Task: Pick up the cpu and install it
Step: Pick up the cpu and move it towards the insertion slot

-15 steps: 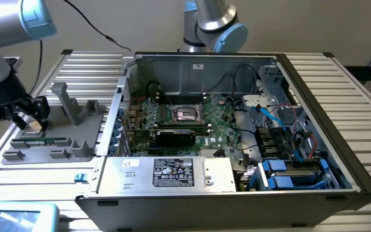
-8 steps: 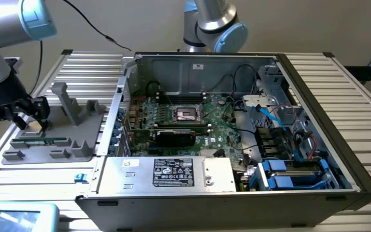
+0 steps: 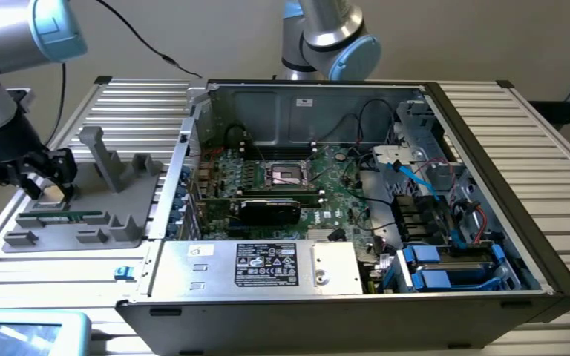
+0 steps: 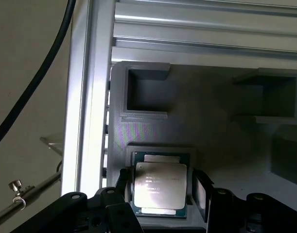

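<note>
1. The hand (image 3: 47, 184) hung low over a grey holder (image 3: 131, 215). The holder lay on the slatted worktop (image 3: 522, 133), at the exterior view's left of the open case (image 3: 483, 297).
2. The hand was open. In the wrist view one finger (image 4: 123, 180) stood at each side of the cpu (image 4: 159, 189). A thin dark gap showed between the chip and the finger on one side. On the other side I could not tell if the finger touched the chip.
3. The cpu lay flat in a shallow square pocket at the far left part of the holder. Its silver top faced up, with small print on it and a thin green rim around it. It was not lifted.
4. A memory stick (image 3: 62, 217) lay in a slot of the same holder, just nearer than the cpu.
5. Two grey posts (image 3: 102, 152) stood upright on the far part of the holder, near the hand.
6. Inside the case the motherboard (image 3: 340, 200) lay flat. The socket (image 3: 287, 174), with its metal frame, sat in the middle of it, well apart from the cpu and to the exterior view's right of it.
7. A labelled metal box (image 3: 265, 267) filled the near left part of the case.
8. A second arm (image 3: 329, 37) stood behind the far wall of the case.
9. A black cable (image 4: 36, 82) ran beside the edge rail of the worktop.
</note>
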